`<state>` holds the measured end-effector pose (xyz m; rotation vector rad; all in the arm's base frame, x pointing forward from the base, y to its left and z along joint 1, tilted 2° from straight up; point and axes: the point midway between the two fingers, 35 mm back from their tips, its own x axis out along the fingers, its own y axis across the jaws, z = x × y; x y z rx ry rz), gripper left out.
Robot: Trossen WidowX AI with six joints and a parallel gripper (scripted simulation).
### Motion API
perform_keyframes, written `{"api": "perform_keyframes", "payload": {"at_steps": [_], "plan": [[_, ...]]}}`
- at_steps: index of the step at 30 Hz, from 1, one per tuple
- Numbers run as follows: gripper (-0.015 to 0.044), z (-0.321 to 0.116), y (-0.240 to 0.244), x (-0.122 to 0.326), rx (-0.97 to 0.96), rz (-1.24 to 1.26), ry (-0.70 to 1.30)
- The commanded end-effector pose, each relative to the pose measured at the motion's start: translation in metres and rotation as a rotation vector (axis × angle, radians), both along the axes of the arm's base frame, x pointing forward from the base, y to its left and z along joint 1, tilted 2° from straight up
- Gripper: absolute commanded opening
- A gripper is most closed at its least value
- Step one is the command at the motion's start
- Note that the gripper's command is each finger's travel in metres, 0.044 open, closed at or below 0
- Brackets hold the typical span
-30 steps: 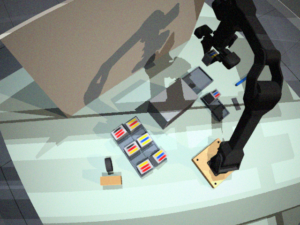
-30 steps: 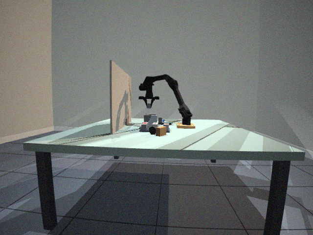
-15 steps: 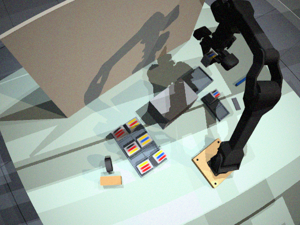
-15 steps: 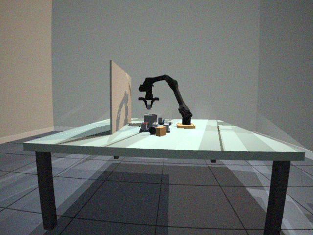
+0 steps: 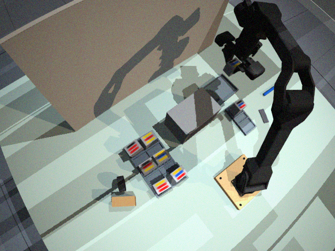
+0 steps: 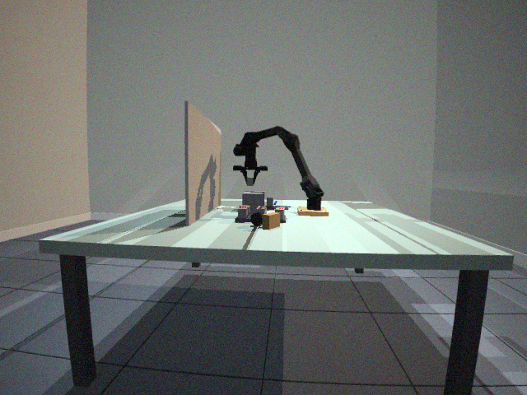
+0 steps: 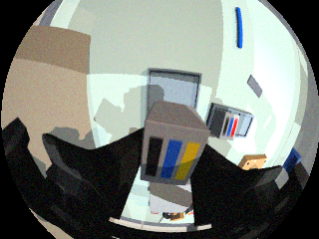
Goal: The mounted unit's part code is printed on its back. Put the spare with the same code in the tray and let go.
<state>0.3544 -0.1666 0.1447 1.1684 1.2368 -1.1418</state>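
Up high hangs the gripper (image 5: 237,66), clamped on the black-blue-yellow striped spare (image 7: 171,150); the grey tray (image 5: 222,88) lies below, slightly ahead. The spare is probably a light, rigid little block with smooth sides, best pinched across its flat flanks.

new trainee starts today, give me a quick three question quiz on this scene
1. True or false: the gripper holds nothing.
2. Which stripe colours show on the spare seen in the wrist view? A) red, red, red B) black, blue, yellow C) yellow, red, red
3. Fill in: the open tray lies on the table beside the ____ box.

Key:
1. False; it is shut on a spare, held high above the table.
2. B
3. Grey
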Motion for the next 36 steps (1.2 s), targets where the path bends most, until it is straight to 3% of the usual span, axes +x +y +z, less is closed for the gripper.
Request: {"api": "perform_keyframes", "payload": {"at_steps": [1, 36], "plan": [[0.0000, -0.003, 0.000, 0.000, 0.003, -0.004, 0.001], [0.0000, -0.027, 0.000, 0.002, 0.003, -0.004, 0.001]]}}
